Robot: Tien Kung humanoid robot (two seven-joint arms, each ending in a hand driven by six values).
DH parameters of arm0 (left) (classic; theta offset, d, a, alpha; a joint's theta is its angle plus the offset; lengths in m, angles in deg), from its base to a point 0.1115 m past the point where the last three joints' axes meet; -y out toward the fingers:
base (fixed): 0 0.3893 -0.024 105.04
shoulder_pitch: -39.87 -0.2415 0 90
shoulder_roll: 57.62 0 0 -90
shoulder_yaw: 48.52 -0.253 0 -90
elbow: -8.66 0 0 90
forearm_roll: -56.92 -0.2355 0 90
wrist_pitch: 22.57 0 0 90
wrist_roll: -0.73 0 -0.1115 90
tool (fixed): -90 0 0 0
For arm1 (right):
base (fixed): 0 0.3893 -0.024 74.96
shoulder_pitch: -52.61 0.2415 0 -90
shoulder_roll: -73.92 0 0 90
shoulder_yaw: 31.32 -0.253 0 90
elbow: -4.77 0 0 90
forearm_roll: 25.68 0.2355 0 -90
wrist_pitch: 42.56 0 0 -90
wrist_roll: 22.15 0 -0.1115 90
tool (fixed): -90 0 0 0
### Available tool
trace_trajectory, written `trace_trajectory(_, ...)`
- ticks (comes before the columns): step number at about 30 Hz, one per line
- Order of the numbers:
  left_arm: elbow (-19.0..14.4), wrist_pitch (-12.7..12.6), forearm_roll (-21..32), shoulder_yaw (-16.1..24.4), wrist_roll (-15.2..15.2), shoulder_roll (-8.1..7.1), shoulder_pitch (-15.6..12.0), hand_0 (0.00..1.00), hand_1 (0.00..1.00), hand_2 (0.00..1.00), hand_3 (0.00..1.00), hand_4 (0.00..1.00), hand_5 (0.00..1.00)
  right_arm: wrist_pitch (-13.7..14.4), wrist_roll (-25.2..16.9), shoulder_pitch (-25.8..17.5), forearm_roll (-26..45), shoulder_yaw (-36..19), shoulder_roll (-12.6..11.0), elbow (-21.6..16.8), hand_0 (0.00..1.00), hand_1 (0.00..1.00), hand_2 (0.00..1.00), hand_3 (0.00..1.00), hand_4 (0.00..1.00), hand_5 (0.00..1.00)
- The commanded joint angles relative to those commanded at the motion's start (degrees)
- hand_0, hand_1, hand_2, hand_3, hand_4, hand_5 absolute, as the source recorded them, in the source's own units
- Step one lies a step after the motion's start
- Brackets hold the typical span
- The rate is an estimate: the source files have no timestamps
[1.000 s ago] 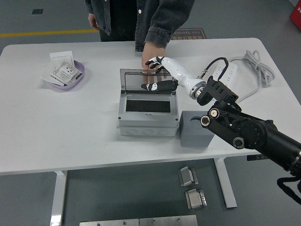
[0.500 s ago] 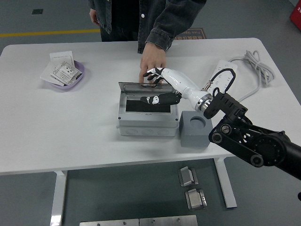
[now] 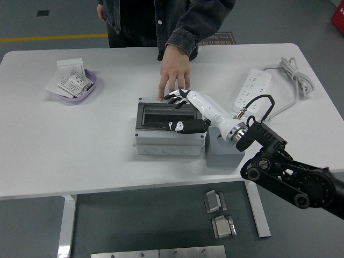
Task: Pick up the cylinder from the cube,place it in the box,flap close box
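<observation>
Box: you see it at the table's middle, grey, its dark lid lying flat or nearly flat over the top.
Right hand: it lies on the lid's right part, directly over the box; you find the box beneath and to the left of the palm.
Fingers: spread flat, reaching to the lid's far edge; the thumb lies toward the near edge. The hand presses with open fingers and grasps nothing.
Right arm: it enters from your lower right; the white forearm slants up and left across the cube, wrist low over the box's right end.
Cube: grey, just beside the box on its right, partly covered by the forearm.
Cylinder: you cannot see it; the lid hides the inside of the box.
Person's hand: from the far side, fingertips down at the lid's far edge, close beside the robot's fingers.
Table: white.
</observation>
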Motion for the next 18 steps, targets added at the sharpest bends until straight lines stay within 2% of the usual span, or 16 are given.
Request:
trace_trajectory(7,0.0,0.0,-0.2,0.1,-0.1,0.06,0.0,0.644,0.658,0.557,0.665,0.696,0.328,-0.2,0.0,-2.2,-0.1,-2.7,-1.0,-0.6,0.722,0.620,0.681,0.754,0.885,0.494)
trace_trajectory(13,0.0,0.0,-0.4,0.4,-0.3,-0.05,-0.3,0.644,0.658,0.557,0.664,0.696,0.329,-1.1,-0.1,-8.0,-2.9,-10.9,-1.9,-1.8,0.713,0.619,0.683,0.754,0.880,0.498)
trace_trajectory(18,0.0,0.0,-0.3,0.4,-0.4,-0.05,-1.0,0.644,0.658,0.557,0.665,0.696,0.329,-1.3,-1.6,-14.3,-4.6,-19.3,-0.5,-4.2,0.719,0.620,0.682,0.754,0.879,0.508)
